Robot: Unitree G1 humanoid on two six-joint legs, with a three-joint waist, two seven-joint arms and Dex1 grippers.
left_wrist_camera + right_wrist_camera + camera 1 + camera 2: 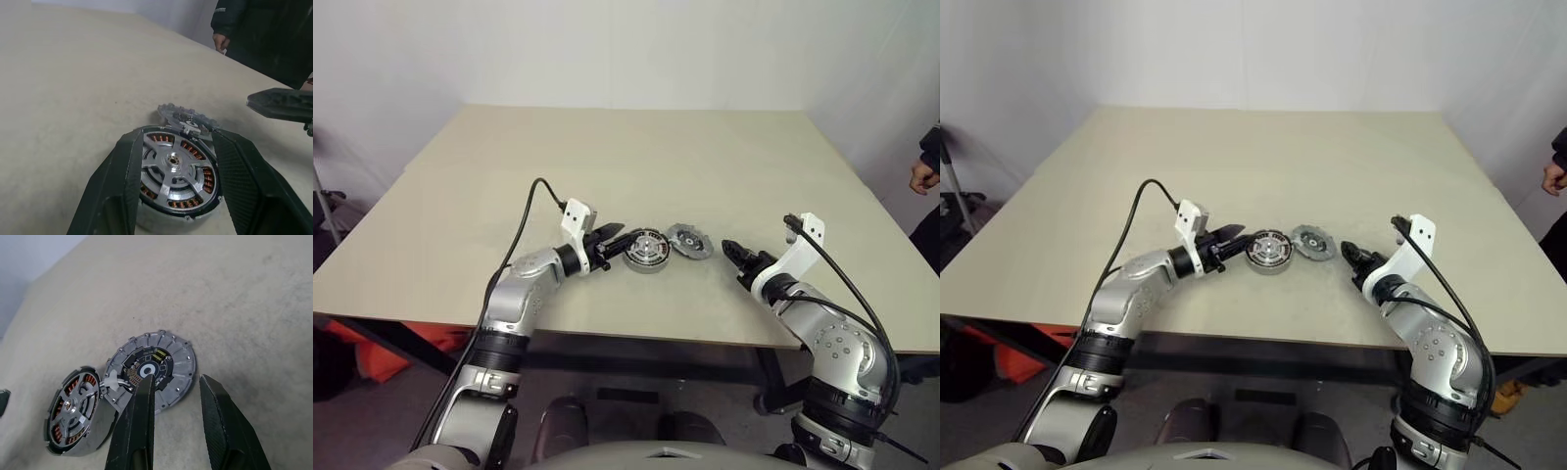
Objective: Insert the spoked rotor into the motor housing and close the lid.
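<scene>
beige table, white walls, a person at the far right

the table (636, 157) has a plain pale top and runs back to white walls (607, 49). a person's hand (923, 177) with a dark sleeve shows at the right edge, beyond the table's right side, and the left wrist view shows the person in dark clothing (264, 34) standing past the table's edge. something orange (386, 352) lies on the floor under the table's near left corner.

Soft, even indoor light falls on the table (636, 147) with no glare, leaving only faint shadows under the metal parts, while the head views darken toward six o'clock and the wrist views look slightly grainy.
</scene>
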